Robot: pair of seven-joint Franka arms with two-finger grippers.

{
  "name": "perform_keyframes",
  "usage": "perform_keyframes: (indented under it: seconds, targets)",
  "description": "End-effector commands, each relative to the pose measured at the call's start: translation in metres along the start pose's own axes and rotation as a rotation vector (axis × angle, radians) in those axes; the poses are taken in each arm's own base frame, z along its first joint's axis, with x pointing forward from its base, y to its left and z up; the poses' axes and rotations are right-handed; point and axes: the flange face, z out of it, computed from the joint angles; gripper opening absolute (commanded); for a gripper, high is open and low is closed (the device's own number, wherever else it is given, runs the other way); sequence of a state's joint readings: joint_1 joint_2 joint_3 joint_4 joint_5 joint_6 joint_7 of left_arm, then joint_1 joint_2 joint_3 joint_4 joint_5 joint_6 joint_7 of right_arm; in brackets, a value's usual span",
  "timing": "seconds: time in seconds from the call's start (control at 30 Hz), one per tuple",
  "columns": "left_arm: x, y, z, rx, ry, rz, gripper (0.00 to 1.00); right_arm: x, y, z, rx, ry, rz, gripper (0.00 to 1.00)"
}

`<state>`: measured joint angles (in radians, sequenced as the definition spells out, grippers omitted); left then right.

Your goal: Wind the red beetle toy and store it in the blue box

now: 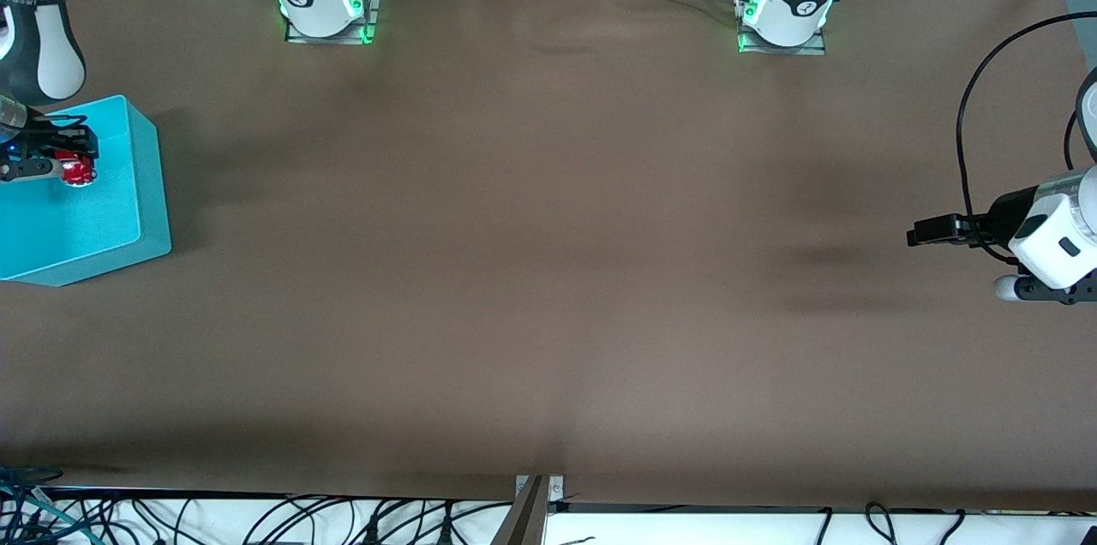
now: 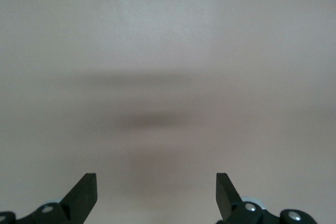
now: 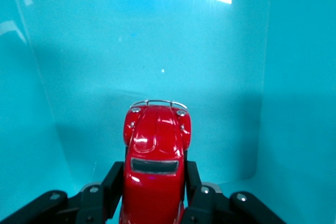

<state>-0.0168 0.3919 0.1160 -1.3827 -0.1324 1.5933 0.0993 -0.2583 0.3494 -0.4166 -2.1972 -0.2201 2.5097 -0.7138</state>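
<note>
right hand [image 1: 73, 161] clamped on the red beetle toy [image 1: 78, 170], held nose-down over the open blue box [image 1: 141, 185] at the right arm's end of the worktop [image 1: 531, 271]. left hand [image 2: 156, 198] waits with fingers apart over bare worktop, well apart from the blue box.

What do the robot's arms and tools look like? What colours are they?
Both arms are white with black bands at the joints, on bases glowing green. A black cable loops to the left arm. The left tool has black, wedge-shaped fingers; the right tool is black with silver screws.
</note>
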Motion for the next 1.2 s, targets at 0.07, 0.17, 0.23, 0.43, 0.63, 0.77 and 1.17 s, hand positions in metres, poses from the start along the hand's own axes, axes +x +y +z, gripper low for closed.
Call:
perform_keyframes:
  seconds: [0.07, 0.17, 0.23, 0.43, 0.63, 0.77, 1.17]
  targets:
    - [-0.001, 0.007, -0.002, 0.015, -0.009, 0.016, 1.00, -0.003, 0.008, 0.041, 0.008, -0.031, -0.009, 0.00]
    - [-0.002, 0.005, -0.002, 0.016, -0.014, 0.013, 1.00, -0.004, 0.007, 0.053, 0.009, -0.037, -0.009, 0.00]
    - [-0.004, 0.001, -0.002, 0.014, -0.021, 0.007, 1.00, -0.005, 0.006, 0.060, 0.010, -0.042, -0.010, 0.00]
    - [-0.003, -0.001, -0.001, 0.010, -0.023, 0.004, 1.00, -0.006, 0.005, 0.069, 0.013, -0.048, -0.027, 0.11]
    - [-0.002, -0.002, 0.001, 0.005, -0.027, 0.002, 1.00, -0.001, -0.001, 0.072, 0.022, -0.044, -0.021, 0.73]
    - [-0.002, -0.002, 0.001, 0.005, -0.026, 0.004, 1.00, 0.003, -0.003, 0.071, 0.021, -0.038, 0.003, 0.90]
    - [-0.002, -0.003, 0.001, 0.005, -0.026, 0.011, 1.00, 0.013, -0.002, 0.024, 0.026, -0.006, 0.001, 1.00]
